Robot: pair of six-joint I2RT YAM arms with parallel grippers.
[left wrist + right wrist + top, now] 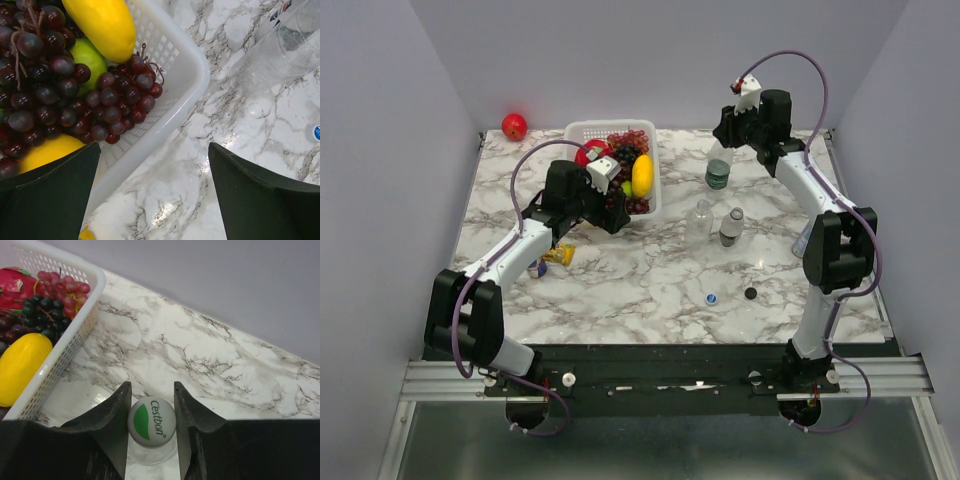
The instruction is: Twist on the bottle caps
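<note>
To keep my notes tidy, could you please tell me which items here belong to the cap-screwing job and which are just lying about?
Job: white-green cap, blue cap, black cap, green-labelled bottle, clear bottle, grey-labelled bottle.
Lying about: fruit basket, red fruit.

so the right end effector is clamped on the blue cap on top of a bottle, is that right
No, the colour is wrong. The right end effector is clamped on the white-and-green cap on top of a bottle, as the right wrist view shows. The blue cap lies loose on the table.
</note>
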